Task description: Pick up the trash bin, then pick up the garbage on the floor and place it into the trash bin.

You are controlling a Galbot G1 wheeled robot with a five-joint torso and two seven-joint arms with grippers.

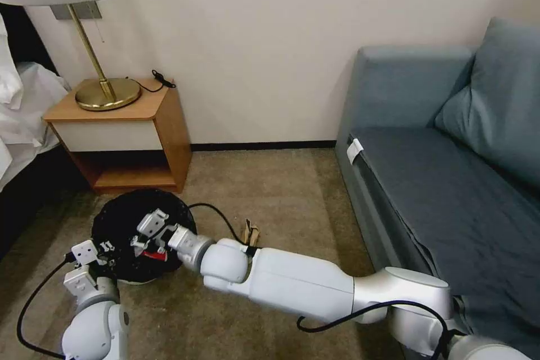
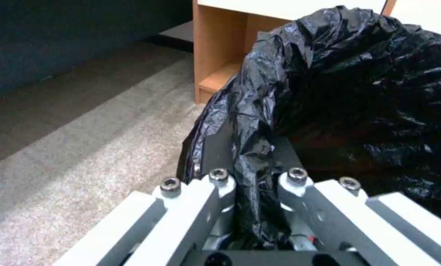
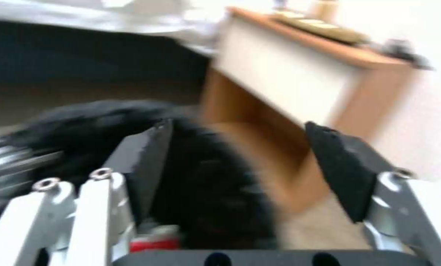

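Note:
The trash bin (image 1: 121, 215), lined with a crinkled black bag, is at the lower left of the head view, in front of the nightstand. My left gripper (image 1: 106, 248) is shut on its near rim; in the left wrist view the left gripper (image 2: 252, 164) pinches the bag of the bin (image 2: 358, 92). My right gripper (image 1: 145, 233) hangs open over the bin's mouth, and in the right wrist view the right gripper (image 3: 240, 159) has its fingers spread with nothing between them. A red-and-white carton (image 1: 154, 255) (image 3: 154, 242) lies inside the bin (image 3: 82, 129). A tan-brown scrap of garbage (image 1: 251, 233) lies on the carpet beside my right forearm.
A wooden nightstand (image 1: 135, 135) with a brass lamp (image 1: 107, 93) stands just behind the bin. A bed (image 1: 22, 118) is at the far left and a blue-grey sofa (image 1: 450, 180) at the right. A black cable (image 1: 219, 214) loops over the carpet between them.

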